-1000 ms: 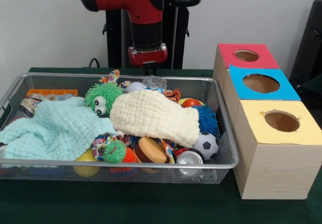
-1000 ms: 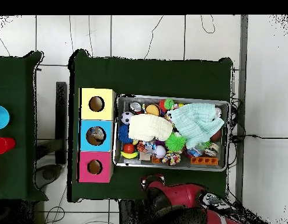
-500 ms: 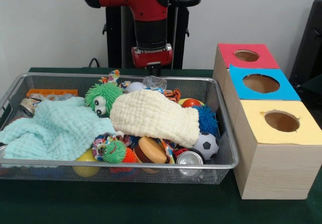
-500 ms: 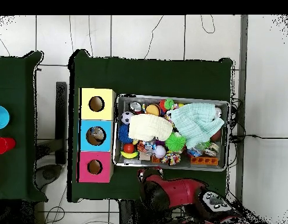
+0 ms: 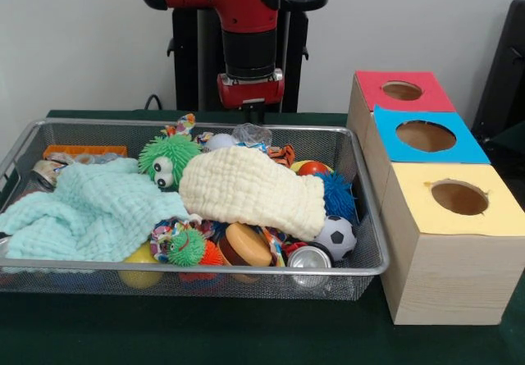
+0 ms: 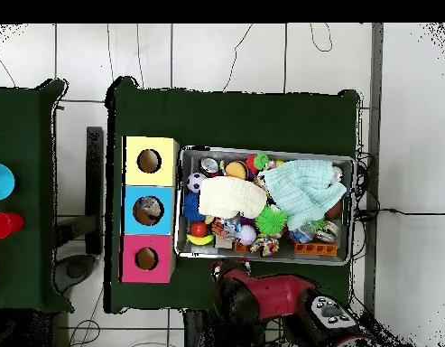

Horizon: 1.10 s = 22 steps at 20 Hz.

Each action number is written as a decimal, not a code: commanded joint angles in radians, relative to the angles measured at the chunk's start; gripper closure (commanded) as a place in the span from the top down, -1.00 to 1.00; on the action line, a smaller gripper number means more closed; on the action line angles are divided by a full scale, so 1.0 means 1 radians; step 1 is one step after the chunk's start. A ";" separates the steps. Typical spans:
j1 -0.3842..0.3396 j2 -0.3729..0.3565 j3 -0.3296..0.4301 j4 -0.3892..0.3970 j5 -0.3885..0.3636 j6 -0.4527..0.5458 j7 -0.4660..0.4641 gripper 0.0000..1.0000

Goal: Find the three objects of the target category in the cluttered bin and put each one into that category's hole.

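In the front view, a wire mesh bin (image 5: 373,254) sits on the green-covered table (image 5: 246,340), with a row of three wooden boxes (image 5: 447,275) just beside its right end, running front to back. Inside the bin, a pale green muslin cloth (image 5: 86,209) lies left, a cream muslin cloth (image 5: 250,189) right of it, a fuzzy green toy with eyes (image 5: 166,158) between them behind, and a small soccer ball (image 5: 335,235) and metal can (image 5: 309,257) at the front right.

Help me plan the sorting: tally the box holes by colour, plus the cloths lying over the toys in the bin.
Red hole: 1
Blue hole: 1
Yellow hole: 1
Mint green cloth: 1
Cream cloth: 1
Total: 5
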 commanded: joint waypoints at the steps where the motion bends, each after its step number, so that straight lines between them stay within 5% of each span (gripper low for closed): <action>1: 0.006 0.020 0.067 -0.125 0.061 0.070 0.118 -1.00; 18: 0.064 0.046 0.001 -0.151 0.118 0.061 0.130 -1.00; 19: 0.065 0.045 0.001 -0.150 0.121 0.062 0.127 1.00; 22: 0.065 0.044 0.001 -0.152 0.126 0.076 0.124 1.00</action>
